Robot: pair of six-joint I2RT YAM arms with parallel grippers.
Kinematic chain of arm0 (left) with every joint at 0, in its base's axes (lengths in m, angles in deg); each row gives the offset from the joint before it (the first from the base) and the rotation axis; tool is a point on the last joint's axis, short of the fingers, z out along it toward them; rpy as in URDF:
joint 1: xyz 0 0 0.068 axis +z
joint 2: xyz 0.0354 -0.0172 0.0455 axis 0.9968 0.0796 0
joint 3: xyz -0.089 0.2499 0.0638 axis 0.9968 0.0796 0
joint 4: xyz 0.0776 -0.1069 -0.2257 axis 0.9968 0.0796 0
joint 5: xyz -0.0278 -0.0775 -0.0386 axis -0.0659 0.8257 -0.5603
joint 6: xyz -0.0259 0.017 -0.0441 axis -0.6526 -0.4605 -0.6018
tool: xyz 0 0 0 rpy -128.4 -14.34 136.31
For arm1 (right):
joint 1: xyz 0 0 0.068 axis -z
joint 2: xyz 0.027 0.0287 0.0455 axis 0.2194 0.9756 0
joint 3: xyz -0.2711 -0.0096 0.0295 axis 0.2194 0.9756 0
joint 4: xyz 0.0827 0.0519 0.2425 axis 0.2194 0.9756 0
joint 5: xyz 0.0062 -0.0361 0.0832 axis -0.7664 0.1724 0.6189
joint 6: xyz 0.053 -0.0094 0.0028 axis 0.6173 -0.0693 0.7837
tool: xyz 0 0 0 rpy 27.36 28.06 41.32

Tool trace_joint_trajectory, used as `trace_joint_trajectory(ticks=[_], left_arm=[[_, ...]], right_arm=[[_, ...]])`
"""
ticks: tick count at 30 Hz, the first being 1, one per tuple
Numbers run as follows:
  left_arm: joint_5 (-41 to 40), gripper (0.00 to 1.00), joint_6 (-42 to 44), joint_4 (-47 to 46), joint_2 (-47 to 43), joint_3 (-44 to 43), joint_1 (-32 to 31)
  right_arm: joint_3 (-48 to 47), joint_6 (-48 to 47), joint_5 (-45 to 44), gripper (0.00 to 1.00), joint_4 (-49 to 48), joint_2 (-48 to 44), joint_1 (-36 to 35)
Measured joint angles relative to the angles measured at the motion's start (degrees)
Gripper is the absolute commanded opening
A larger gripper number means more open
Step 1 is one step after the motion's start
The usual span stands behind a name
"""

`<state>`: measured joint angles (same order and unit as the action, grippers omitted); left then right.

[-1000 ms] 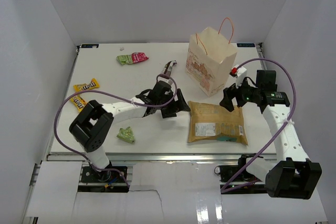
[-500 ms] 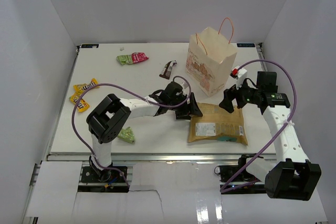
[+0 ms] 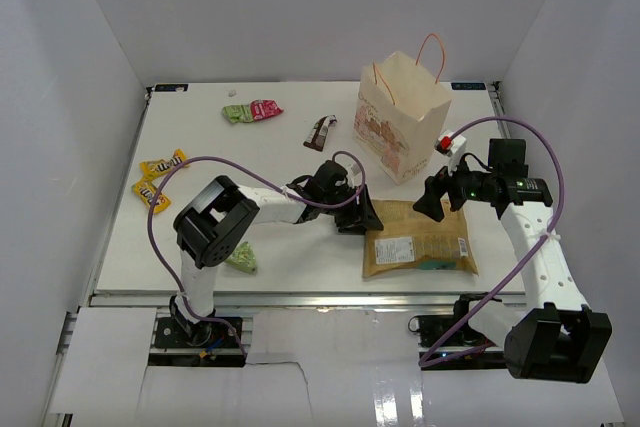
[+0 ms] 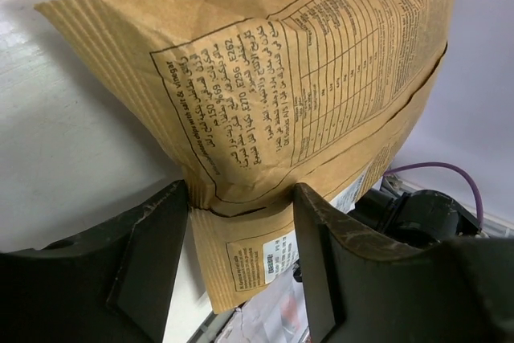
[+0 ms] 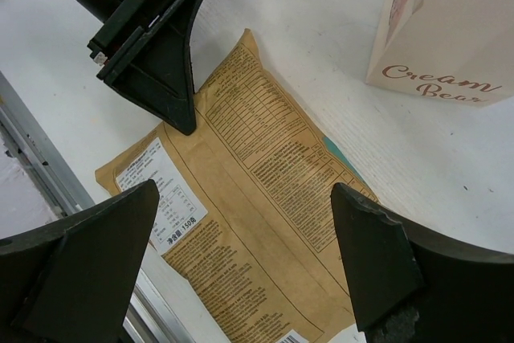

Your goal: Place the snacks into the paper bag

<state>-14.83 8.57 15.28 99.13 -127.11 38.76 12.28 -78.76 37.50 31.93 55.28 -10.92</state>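
The large tan chip bag (image 3: 420, 239) lies flat in front of the upright cream paper bag (image 3: 400, 127). My left gripper (image 3: 365, 217) grips its left edge; in the left wrist view the chip bag (image 4: 305, 78) bunches between both fingers, with the left gripper (image 4: 241, 222) touching it on each side. My right gripper (image 3: 437, 199) hovers open over the bag's far right corner, its jaws wide above the chip bag (image 5: 257, 222). Loose snacks: two yellow packets (image 3: 163, 163), a green and pink-red one (image 3: 265, 109), a dark brown one (image 3: 321, 130), a pale green one (image 3: 241, 260).
The paper bag (image 5: 450, 30) stands just behind the right gripper (image 5: 245, 198). The left arm's fingers (image 5: 152, 46) show at the top left of the right wrist view. White walls close in the table (image 3: 200, 137) on three sides; the near edge runs just below the chip bag.
My left arm has reached right to the chip bag's left edge and its jaws have narrowed onto it. The chip bag has shifted slightly right. The right gripper has hardly moved.
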Motion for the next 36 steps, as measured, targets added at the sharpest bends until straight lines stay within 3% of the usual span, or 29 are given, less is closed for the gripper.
trace_joint_trajectory(ticks=[3,8,12,16,20,25,30,36], left_arm=[[0.44,0.54,0.04,0.04,0.04,-0.07,0.0],[2.36,0.28,0.76,-0.31,0.07,-0.24,0.0],[4.0,0.18,3.63,-0.83,-0.13,-0.26,0.0],[4.13,0.15,10.6,1.22,-2.49,0.11,0.0],[2.54,0.12,21.75,6.97,-10.27,2.51,-0.02],[-0.63,0.1,37.83,13.27,-23.98,6.49,-0.02],[-2.86,0.1,52.94,16.92,-34.86,7.91,-0.02],[-5.2,0.09,65.79,20.41,-38.53,7.21,-0.02]], right_arm=[[0.02,-0.33,0.42,0.94,0.04,-0.24,0.0],[0.02,-1.29,1.68,0.94,0.28,-0.37,0.0],[-0.04,-7.56,5.25,0.98,4.46,-0.35,0.0],[-1.09,-21.79,10.82,0.99,14.27,-0.24,0.0],[-4.0,-36.02,14.64,0.98,22.21,-0.17,0.0],[-7.67,-44.11,17.22,0.98,24.61,0.44,-1.27],[-10.56,-43.41,17.73,0.98,22.34,3.04,-8.79],[-11.61,-28.59,16.24,0.96,8.46,3.93,-18.18]])
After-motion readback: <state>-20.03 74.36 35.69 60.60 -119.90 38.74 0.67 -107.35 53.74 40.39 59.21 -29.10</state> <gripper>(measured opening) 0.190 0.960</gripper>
